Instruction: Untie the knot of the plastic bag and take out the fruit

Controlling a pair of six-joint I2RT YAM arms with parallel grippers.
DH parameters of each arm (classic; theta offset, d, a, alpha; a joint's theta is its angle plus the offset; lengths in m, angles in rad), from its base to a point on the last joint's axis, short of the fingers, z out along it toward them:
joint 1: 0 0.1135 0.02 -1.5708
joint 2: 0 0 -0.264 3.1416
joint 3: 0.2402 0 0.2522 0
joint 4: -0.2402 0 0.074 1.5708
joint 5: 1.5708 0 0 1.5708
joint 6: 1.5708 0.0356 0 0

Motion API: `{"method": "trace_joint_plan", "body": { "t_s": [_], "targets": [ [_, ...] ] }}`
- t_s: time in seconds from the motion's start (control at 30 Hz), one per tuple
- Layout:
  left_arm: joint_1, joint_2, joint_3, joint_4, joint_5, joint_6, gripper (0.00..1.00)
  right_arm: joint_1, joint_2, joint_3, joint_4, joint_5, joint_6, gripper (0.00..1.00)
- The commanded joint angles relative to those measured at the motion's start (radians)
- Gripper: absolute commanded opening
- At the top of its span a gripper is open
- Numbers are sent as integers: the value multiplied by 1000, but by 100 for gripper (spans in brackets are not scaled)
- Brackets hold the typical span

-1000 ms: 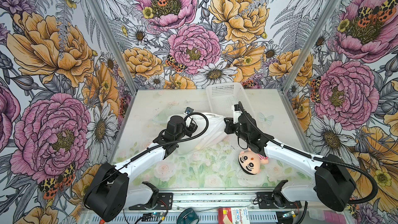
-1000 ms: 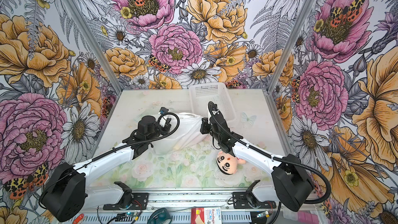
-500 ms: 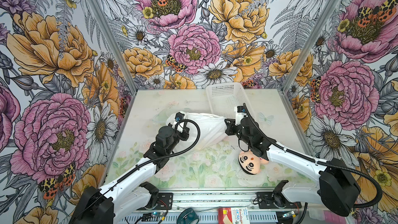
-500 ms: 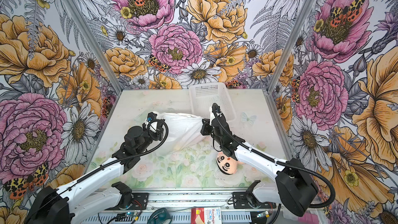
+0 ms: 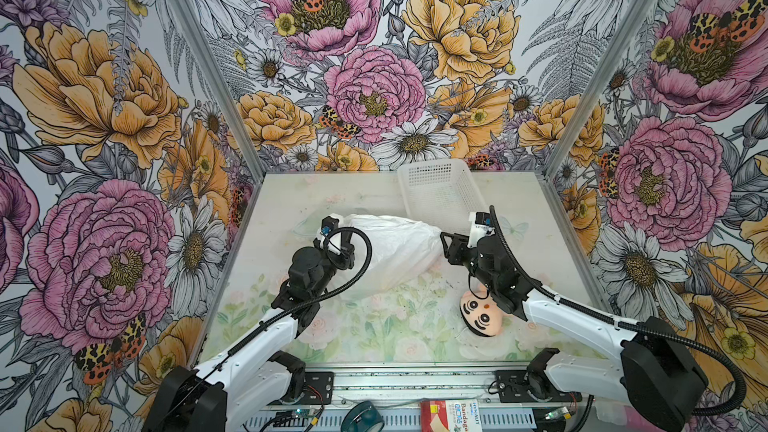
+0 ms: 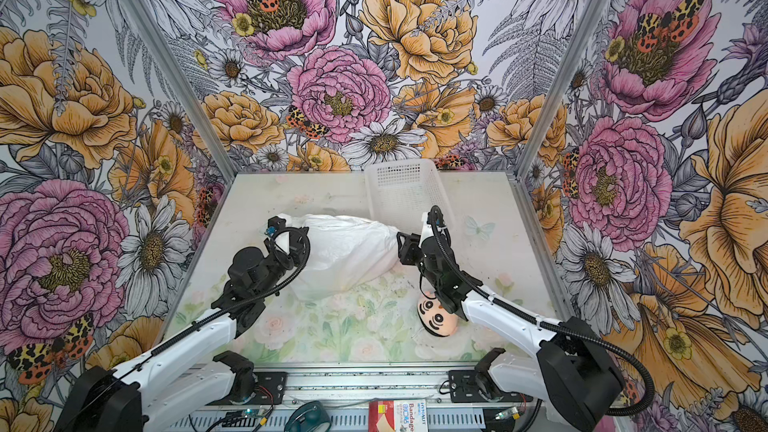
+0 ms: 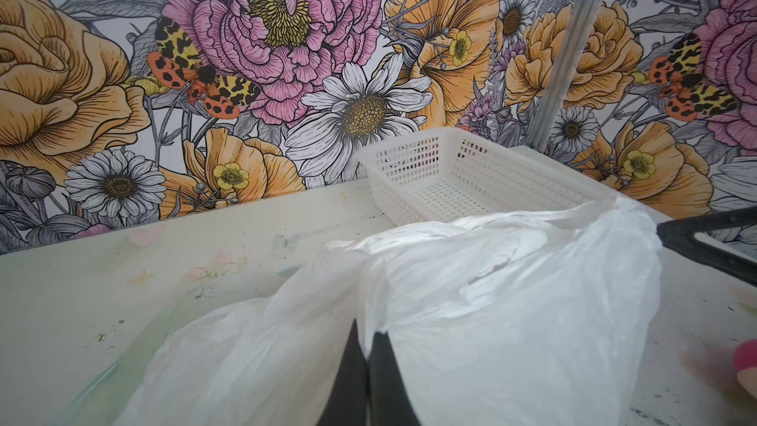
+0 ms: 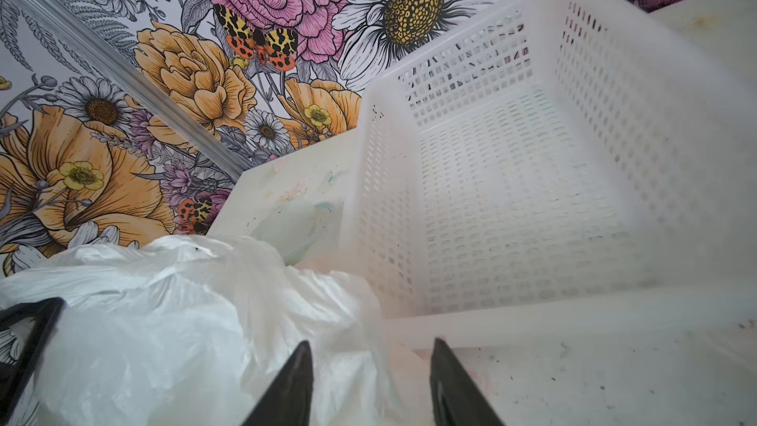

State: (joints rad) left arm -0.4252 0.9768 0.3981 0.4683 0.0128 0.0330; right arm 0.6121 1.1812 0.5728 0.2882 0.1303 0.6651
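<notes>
The plastic bag point(image 5: 395, 251) lies stretched out sideways in the middle of the table, white and crinkly. My left gripper point(image 7: 366, 333) is shut on a fold of its film at the bag's left end point(image 5: 348, 245). My right gripper point(image 8: 370, 352) stands open at the bag's right end point(image 5: 445, 248), and loose film lies between its fingers without being pinched. I cannot make out the knot in the bunched film. The fruit is hidden inside the bag.
A white perforated basket point(image 5: 440, 193) stands at the back, just behind the bag's right end and close to my right gripper. A plush doll's head point(image 5: 482, 313) lies under my right arm. Flowered walls close in the left, back and right sides.
My left gripper has pulled to the left with the film in it, drawing the bag out long. My right gripper has opened and let go of the bag's right end.
</notes>
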Motion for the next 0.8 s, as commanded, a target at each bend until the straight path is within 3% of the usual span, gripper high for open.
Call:
{"method": "trace_joint_plan", "body": {
  "t_s": [0.0, 0.13, 0.27, 0.4, 0.63, 0.77],
  "targets": [
    [-39, 5, 29, 26, 95, 61, 0, 3, -68, 54, 32, -73, -136, 69],
    [-88, 12, 46, 9, 138, 114, 0, 2, -44, 213, -134, -252, -285, 81],
    [-116, -15, 36, 7, 169, 161, 0, -9, 68, 364, -322, -269, -287, 81],
    [-138, -38, 21, 7, 141, 202, 0, -31, 152, 401, -330, -346, -270, 80],
    [-137, -8, 27, 7, 119, 212, 0, -31, 307, 448, -315, -434, -220, 68],
    [-136, 0, 37, -17, 48, 207, 0, -31, 370, 452, -290, -442, -187, 60]
  ]
}}
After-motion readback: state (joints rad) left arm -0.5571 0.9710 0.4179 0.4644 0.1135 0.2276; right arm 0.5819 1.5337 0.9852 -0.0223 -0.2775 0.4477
